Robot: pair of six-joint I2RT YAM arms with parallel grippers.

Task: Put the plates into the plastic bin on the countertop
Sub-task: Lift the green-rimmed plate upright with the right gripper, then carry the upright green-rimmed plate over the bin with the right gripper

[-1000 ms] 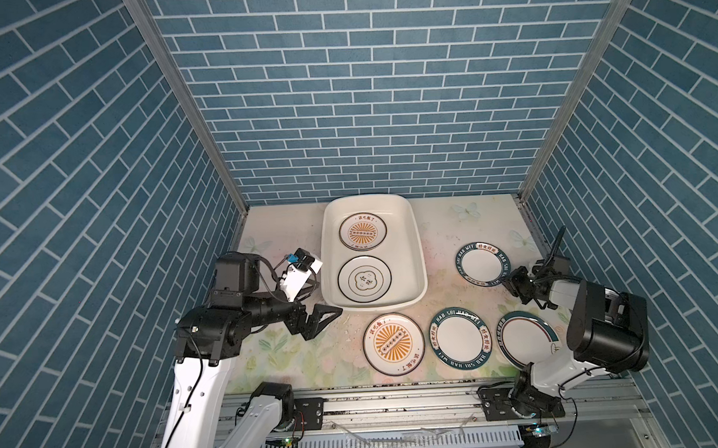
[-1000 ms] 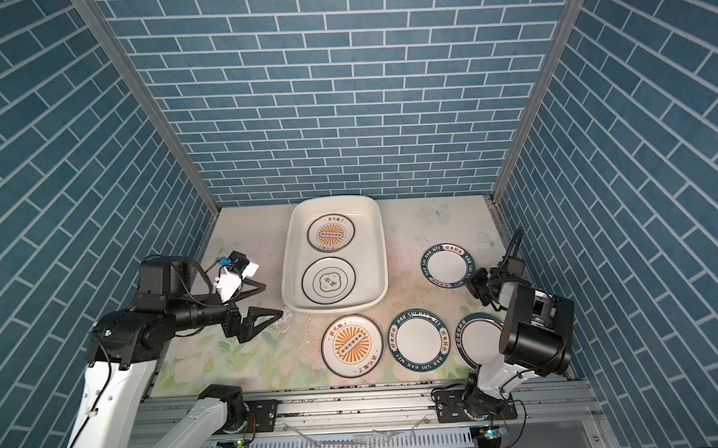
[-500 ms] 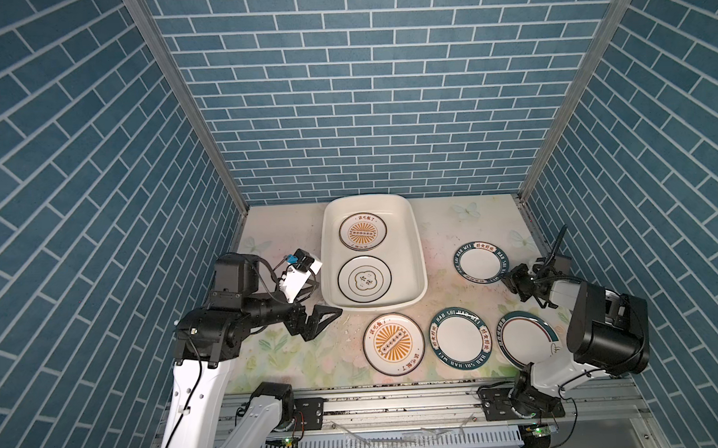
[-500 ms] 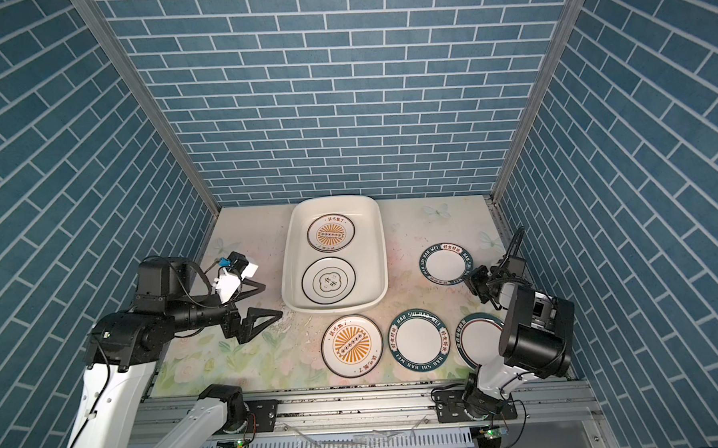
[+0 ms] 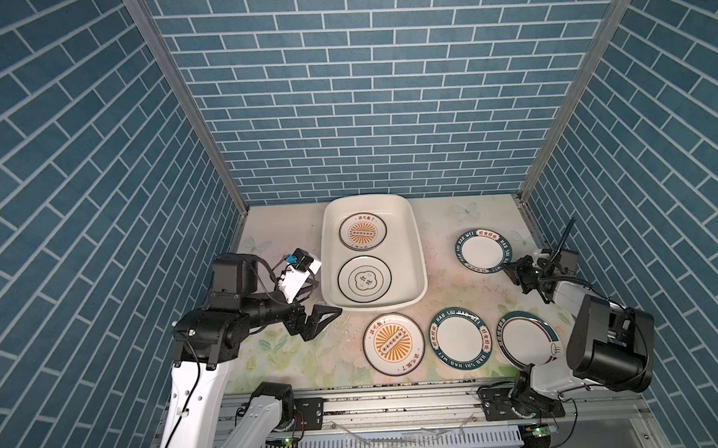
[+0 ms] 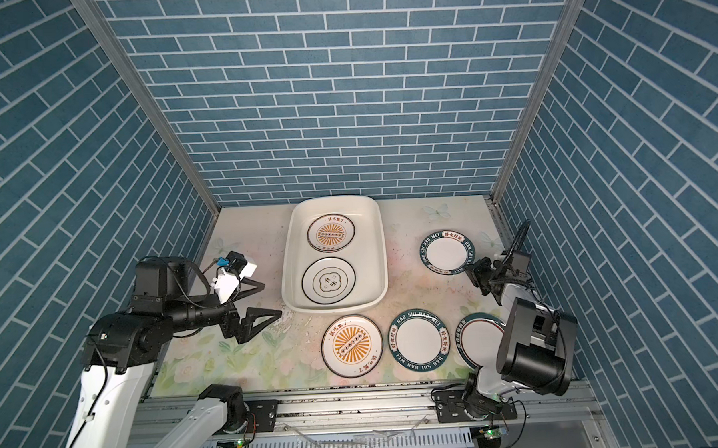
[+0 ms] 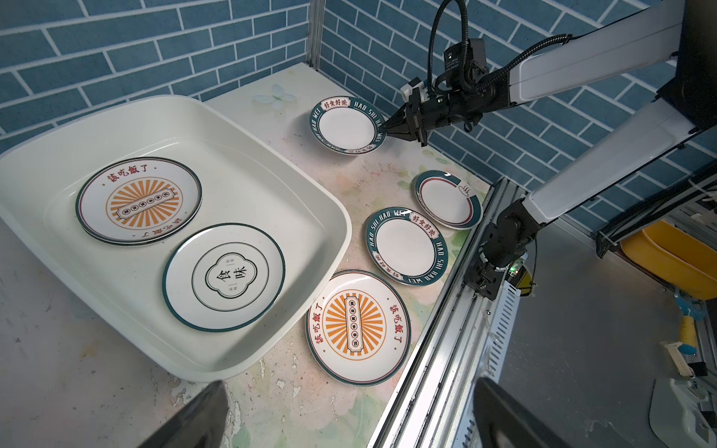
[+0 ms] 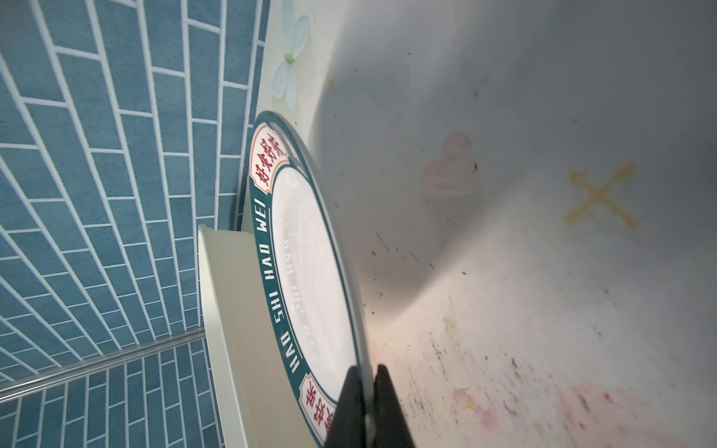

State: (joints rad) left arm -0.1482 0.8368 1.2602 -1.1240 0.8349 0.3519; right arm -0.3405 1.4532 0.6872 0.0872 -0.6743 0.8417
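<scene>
The white plate with teal lettered rim (image 5: 483, 251), at the plastic bin's (image 5: 412, 247) 3 o'clock, is clamped at its 4 o'clock edge in the right jaws and has risen off the tabletop (image 5: 445, 229), sitting nearer 12 o'clock than a second ago. The left jaws gape empty at the bin's 8 o'clock. The right arm (image 6: 529, 342) hides part of the steam-marked plate (image 6: 477, 338).

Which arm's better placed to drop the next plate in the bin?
Right. The right gripper is shut on the rim of the far teal-rimmed plate, right of the plastic bin. The left gripper is open, empty, beside the bin's near corner.
</scene>
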